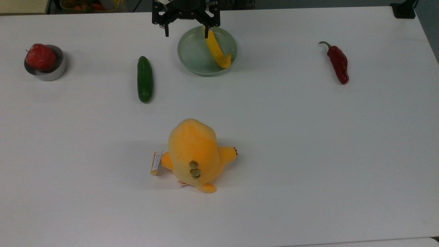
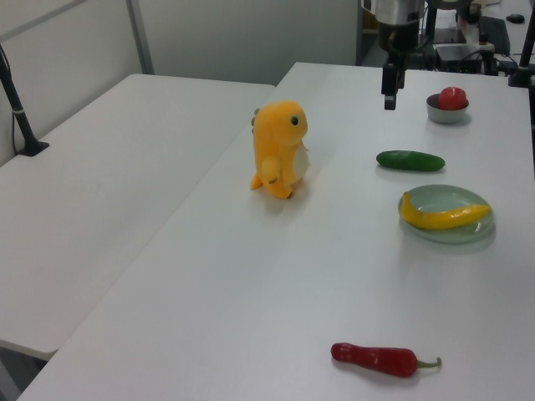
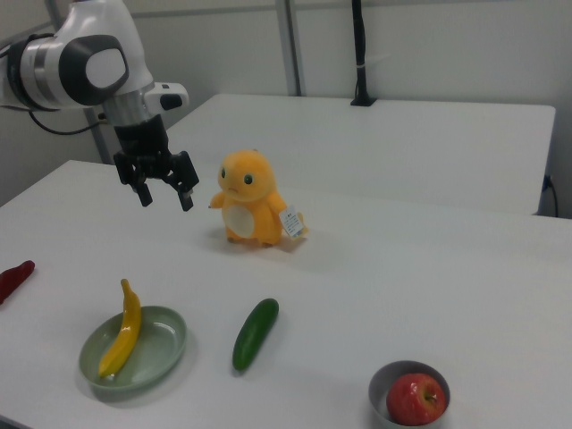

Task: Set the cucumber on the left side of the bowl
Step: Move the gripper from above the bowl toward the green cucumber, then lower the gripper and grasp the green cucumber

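The dark green cucumber (image 1: pixel 144 79) (image 2: pixel 410 159) (image 3: pixel 255 333) lies flat on the white table. The silver bowl (image 1: pixel 52 72) (image 2: pixel 443 114) (image 3: pixel 391 382) stands at the top view's far left with a red apple (image 1: pixel 40 56) in it. My gripper (image 1: pixel 186 33) (image 2: pixel 389 98) (image 3: pixel 166 198) hangs open and empty above the table, near the far rim of the pale green dish (image 1: pixel 193 55) and well apart from the cucumber.
A yellow banana-like piece (image 1: pixel 217 50) lies in the green dish (image 3: pixel 156 349). A dark red chilli (image 1: pixel 338 62) lies at the top view's right. An orange plush toy (image 1: pixel 194 153) (image 3: pixel 249 198) stands mid-table. A second white table (image 2: pixel 100 167) adjoins.
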Controlling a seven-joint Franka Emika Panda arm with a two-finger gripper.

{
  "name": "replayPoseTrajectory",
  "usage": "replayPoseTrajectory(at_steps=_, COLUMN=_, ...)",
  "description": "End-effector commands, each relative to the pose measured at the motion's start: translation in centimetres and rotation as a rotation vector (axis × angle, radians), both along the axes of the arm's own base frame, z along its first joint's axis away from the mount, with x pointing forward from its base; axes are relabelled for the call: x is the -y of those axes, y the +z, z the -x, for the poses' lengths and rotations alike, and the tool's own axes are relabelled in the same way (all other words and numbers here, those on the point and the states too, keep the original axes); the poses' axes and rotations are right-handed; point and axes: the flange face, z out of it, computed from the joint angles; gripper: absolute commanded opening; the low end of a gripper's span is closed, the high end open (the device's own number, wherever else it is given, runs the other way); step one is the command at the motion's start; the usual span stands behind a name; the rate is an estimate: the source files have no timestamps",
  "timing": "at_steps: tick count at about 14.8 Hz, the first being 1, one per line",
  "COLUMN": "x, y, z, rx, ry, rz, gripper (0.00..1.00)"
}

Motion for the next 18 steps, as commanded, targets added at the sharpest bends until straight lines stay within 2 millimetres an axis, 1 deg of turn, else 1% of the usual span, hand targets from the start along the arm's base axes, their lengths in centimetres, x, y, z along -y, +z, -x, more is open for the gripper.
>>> replayPoseTrajectory(at_steps=1, x=1.1, y=-2.2, z=1.7, rx=-0.043, ry=0.016, rz=0.028, gripper=1.0)
replayPoseTrajectory(at_steps=4, x=3.3, y=-4.6, z=1.5, rx=-0.035, ry=0.012, rz=0.064, gripper=1.0)
replayPoseTrajectory(at_steps=6, x=5.4, y=-6.2, z=1.7, rx=-0.061, ry=0.038, rz=0.103, gripper=1.0)
replayPoseTrajectory(at_steps=9, x=8.0, y=-7.7, z=1.4, rx=-0.05, ry=0.058, rz=0.131, gripper=1.0)
replayPoseTrajectory(at_steps=10, x=8.7, y=-8.3, z=1.4, rx=-0.056, ry=0.067, rz=0.138, gripper=1.0)
replayPoseTrajectory(at_steps=11, x=8.8, y=-9.4, z=1.2, rx=-0.066, ry=0.088, rz=0.144, gripper=1.0)
replayPoseTrajectory(at_steps=15, x=11.4, y=-12.9, z=0.3, rx=-0.075, ry=0.088, rz=0.166, gripper=1.0)
replayPoseTrajectory(at_steps=18, x=12.3, y=-14.7, z=-0.3, rx=-0.077, ry=0.08, rz=0.161, gripper=1.0)
